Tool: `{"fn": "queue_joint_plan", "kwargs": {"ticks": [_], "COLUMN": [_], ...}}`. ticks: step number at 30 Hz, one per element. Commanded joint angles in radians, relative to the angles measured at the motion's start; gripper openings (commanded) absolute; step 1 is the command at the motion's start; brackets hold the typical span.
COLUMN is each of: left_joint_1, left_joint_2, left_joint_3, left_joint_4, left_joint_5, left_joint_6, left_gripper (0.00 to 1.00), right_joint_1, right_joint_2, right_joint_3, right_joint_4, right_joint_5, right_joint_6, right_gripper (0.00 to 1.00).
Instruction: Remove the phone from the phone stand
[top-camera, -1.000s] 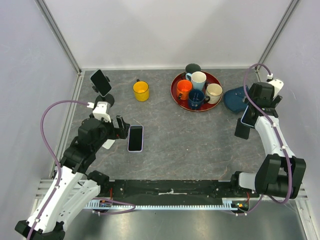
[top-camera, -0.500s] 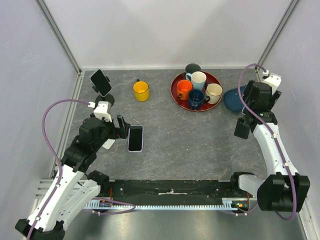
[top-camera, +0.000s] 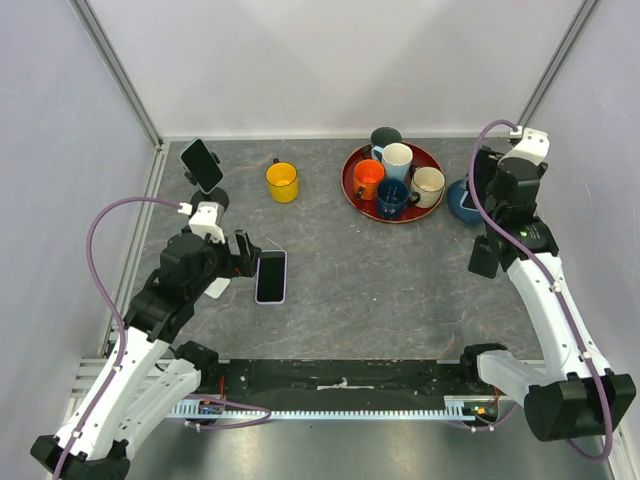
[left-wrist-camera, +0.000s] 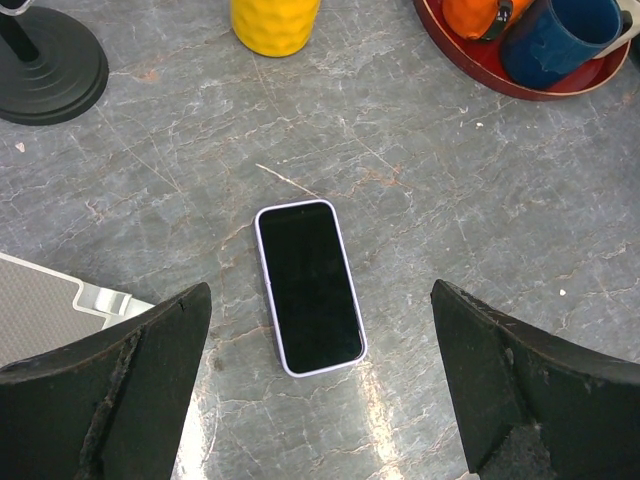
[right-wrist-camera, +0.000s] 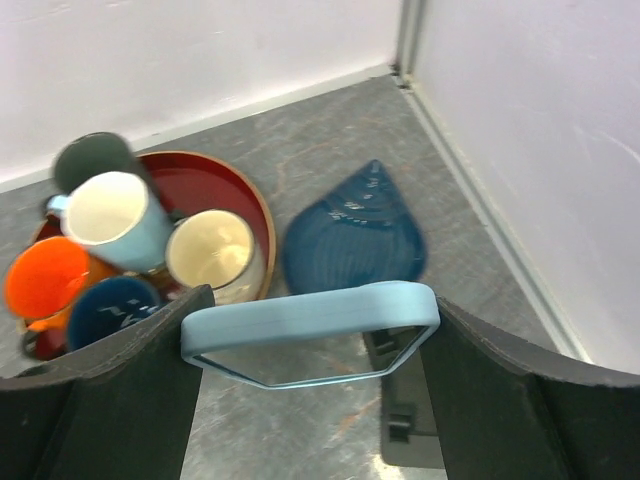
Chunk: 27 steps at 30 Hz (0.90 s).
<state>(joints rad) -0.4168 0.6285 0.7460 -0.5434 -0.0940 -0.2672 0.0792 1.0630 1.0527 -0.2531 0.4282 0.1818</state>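
The right gripper (right-wrist-camera: 310, 350) is closed on the light-blue phone (right-wrist-camera: 310, 314), clamping it by its long sides between the two fingers. It holds the phone up in the air at the far right of the table. The small black stand (right-wrist-camera: 405, 425) shows below and nearer, with nothing on it, so this phone looks clear of its stand. What seems left for this arm is to set the phone down somewhere (perhaps on the bare table nearer than the blue teardrop mat (right-wrist-camera: 355, 240)).

The left gripper (left-wrist-camera: 320, 340) is spread wide and holds nothing. It hangs over a lilac-cased phone (top-camera: 271, 276) that lies flat, screen up, on the table's left side. That one also appears to be off any stand.

At the far left a dark phone (top-camera: 201, 165) sits tilted on a round-based stand (left-wrist-camera: 45, 60), apart from both grippers. If the task covers it too, that removal is not yet done. The tray of mugs (top-camera: 352, 190) and the yellow mug (top-camera: 282, 182) play no part.
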Motion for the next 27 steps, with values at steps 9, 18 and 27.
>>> {"fn": "queue_joint_plan", "kwargs": {"ticks": [9,18,27], "left_joint_1": [-0.002,-0.002,-0.002], "left_joint_2": [0.010,0.014,0.010], "left_joint_3": [0.000,0.000,0.000], "left_joint_4": [0.037,0.034,0.034], "left_joint_5": [0.008,0.005,0.002], "left_joint_6": [0.029,0.026,0.026], "left_gripper": [0.97,0.97,0.97], "right_joint_1": [0.218,0.548,0.711], "right_joint_2": [0.139,0.454,0.742], "right_joint_3": [0.174,0.276,0.457], "right_joint_4": [-0.109,-0.198,-0.274], "right_joint_5": [-0.230,-0.164,-0.319], "right_joint_6": [0.200,0.367,0.499], "right_gripper": [0.24,0.22,0.20]}}
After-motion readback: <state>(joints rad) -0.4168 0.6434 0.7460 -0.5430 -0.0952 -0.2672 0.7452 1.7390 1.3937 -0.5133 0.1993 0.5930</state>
